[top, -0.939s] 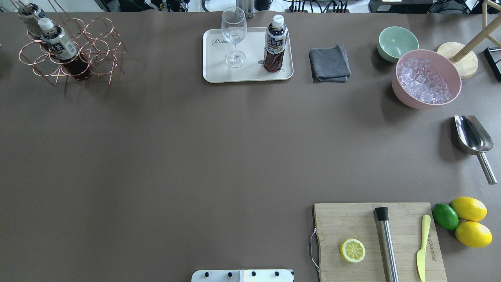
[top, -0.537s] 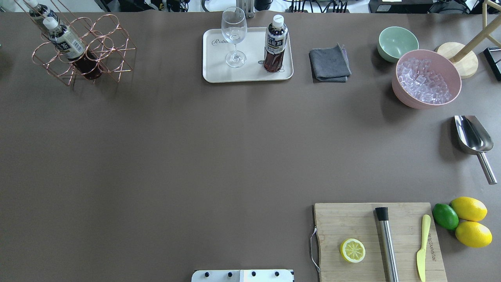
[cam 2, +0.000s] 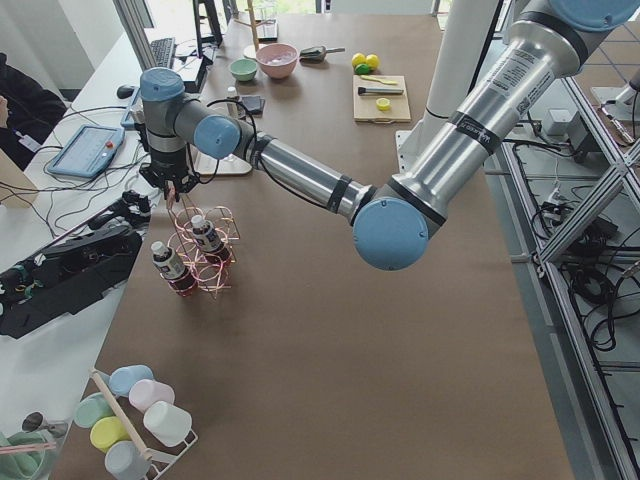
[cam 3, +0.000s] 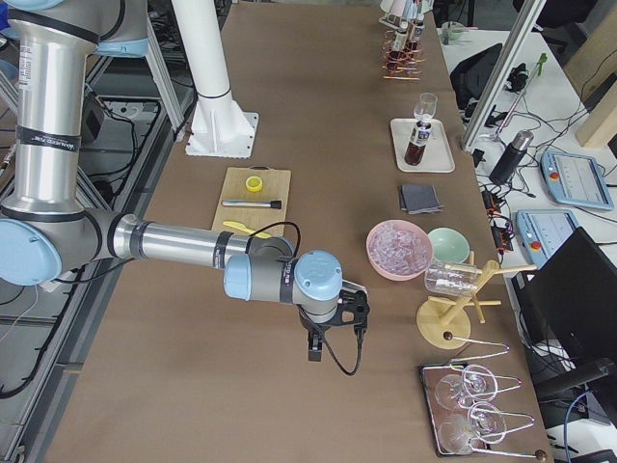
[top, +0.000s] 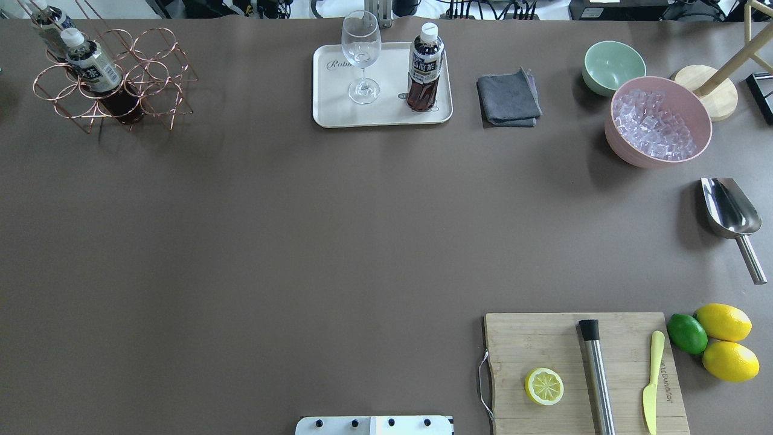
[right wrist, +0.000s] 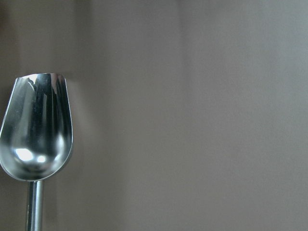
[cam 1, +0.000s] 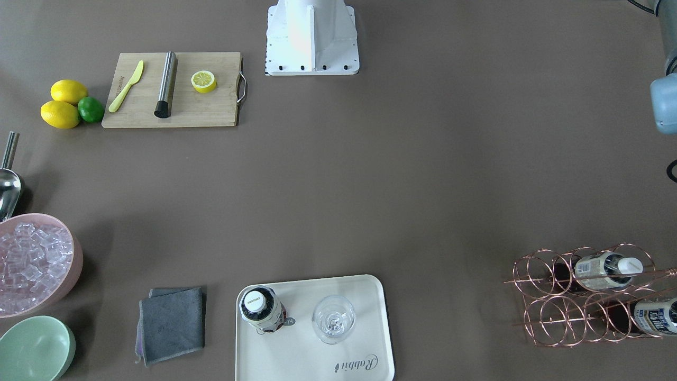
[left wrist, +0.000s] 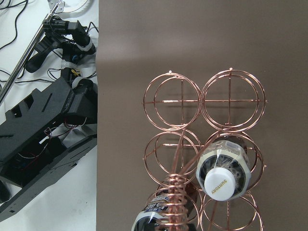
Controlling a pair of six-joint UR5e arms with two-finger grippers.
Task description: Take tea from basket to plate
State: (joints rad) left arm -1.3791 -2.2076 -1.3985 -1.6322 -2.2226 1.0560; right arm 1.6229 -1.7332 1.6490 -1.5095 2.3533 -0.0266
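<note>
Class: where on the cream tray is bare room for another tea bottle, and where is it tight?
Bare: the tray end beyond the wine glass, on the basket side. Tight: the gap between that glass and the standing tea bottle.

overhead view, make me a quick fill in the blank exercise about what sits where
1. The basket holds ___ bottles.
2. On the plate, a tea bottle stands beside a wine ___.
3. The pink bowl is filled with ___.
4. The halved lemon lies on the wooden cutting ___.

Missing words: two; glass; ice; board
</note>
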